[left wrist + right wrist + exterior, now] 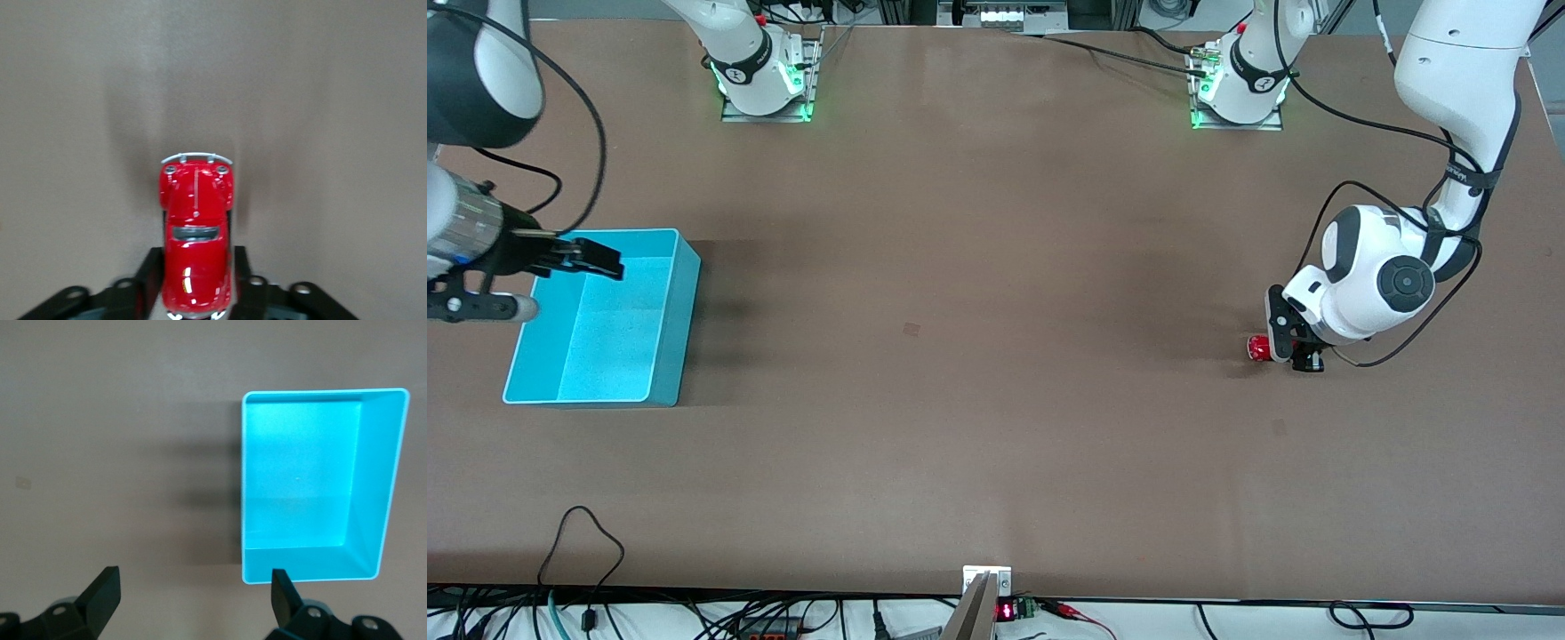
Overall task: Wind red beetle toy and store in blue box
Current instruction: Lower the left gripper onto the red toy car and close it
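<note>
so, counts: 1 red beetle toy, 1 blue box, 2 arms w/ 2 grippers.
red beetle toy (196, 240): on the table (978, 311) at the left arm's end, well apart from the box; nose pokes out past the fingertips.
left gripper (1282, 345): down at table level, fingers (148, 283) closing on the toy's flanks.
blue box (680, 307): at the right arm's end, nothing in it.
right gripper (596, 258): up over the box, fingers (103, 590) spread wide, holding nothing; arm moving.

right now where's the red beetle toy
The red beetle toy sits on the table at the left arm's end, with the left gripper closing around it, well apart from the blue box.
</note>
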Available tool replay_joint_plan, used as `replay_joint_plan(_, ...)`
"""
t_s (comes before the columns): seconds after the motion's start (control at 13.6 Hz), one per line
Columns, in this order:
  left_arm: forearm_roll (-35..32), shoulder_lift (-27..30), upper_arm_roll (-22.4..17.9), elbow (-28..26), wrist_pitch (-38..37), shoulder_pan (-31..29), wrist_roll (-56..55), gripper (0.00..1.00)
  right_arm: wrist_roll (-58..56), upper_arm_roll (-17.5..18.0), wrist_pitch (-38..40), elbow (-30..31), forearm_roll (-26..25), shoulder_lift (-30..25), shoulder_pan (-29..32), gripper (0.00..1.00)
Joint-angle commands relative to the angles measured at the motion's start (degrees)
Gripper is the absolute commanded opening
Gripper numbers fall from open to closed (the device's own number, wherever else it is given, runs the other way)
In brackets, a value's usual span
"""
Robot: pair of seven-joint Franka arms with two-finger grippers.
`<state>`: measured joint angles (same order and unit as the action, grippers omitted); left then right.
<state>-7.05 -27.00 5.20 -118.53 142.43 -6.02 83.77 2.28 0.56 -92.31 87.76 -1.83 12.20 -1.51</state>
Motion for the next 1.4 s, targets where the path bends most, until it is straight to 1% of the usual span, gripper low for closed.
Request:
replay_joint_plan(0.0,-0.95,-0.16,0.08,-0.21,0.13,-0.22,1.57,0.26,0.09,-0.12,0.38,-0.31,-0.28,0.54,-0.6,1.0)
replay_joint_plan(0.07,-0.95,-0.16,0.08,-0.21,0.13,-0.31,1.74,0.23,0.09,-0.12,0.29,-0.22,-0.36,0.63,-0.59,1.0)
replay_joint_plan(0.52,-0.95,-0.25,0.08,-0.3,0.13,-0.4,1.83,0.23,-0.08,-0.03,0.56,0.04,-0.28,0.72,-1.38,1.0)
replay_joint_plan(0.74,-0.95,-0.77,0.08,-0.12,0.13,-0.75,1.92,0.23,-2.36,-0.03,0.64,0.13,-0.1,0.72,-1.39,1.0)
replay_joint_plan(0.96,-0.95,-1.83,0.08,0.93,0.4,-3.82,7.0,0.22,-2.37,-0.03,0.73,0.13,-0.01,1.24,-1.82,1.0)
replay_joint_plan(1.1,-0.86,-2.36,0.16,1.37,0.4,-7.15,12.01,0.22,-1.67,-0.03,0.82,0.13,-0.01,1.24,-2.09,1.0)
replay_joint_plan(1.33,-0.86,-2.44,0.16,2.16,0.4,-11.99,16.24,0.22,-2.46,-0.03,0.99,0.13,-0.01,1.24,-2.0,1.0)
